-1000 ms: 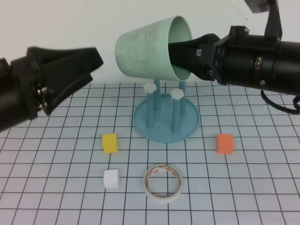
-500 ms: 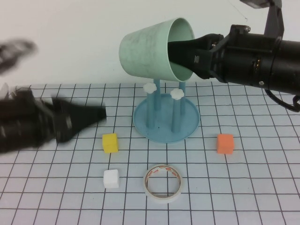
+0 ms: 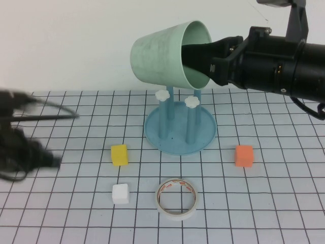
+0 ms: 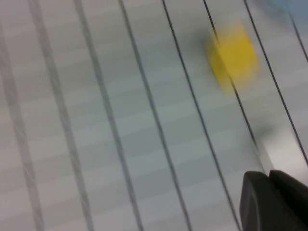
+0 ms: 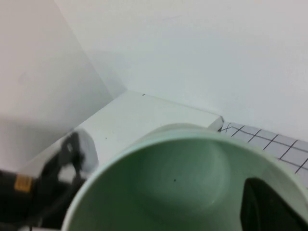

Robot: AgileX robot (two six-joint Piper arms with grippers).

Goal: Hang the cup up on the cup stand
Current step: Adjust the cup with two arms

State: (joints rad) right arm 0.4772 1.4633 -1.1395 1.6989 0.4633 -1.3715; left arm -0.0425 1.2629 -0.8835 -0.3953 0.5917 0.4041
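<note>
The pale mint-green cup (image 3: 160, 53) lies on its side in the air, mouth toward the right arm, just above the cup stand (image 3: 180, 138). My right gripper (image 3: 193, 57) is shut on the cup's rim, with one finger (image 5: 269, 204) inside the cup (image 5: 178, 183). The stand has a round blue base and upright blue pegs. Two white flower caps (image 3: 162, 95) show in front; the tops of the rear pegs are hidden behind the cup. My left gripper (image 3: 53, 161) is blurred, low at the far left, shut and empty, with its fingertips (image 4: 257, 192) together over the grid mat.
On the grid mat lie a yellow cube (image 3: 119, 154), a white cube (image 3: 121, 193), an orange cube (image 3: 244, 155) and a tape roll (image 3: 176, 198) in front of the stand. The yellow cube also shows in the left wrist view (image 4: 233, 55).
My left arm has dropped from beside the cup and pulled back to the far left, low over the mat. The cup and right gripper have shifted very slightly right.
</note>
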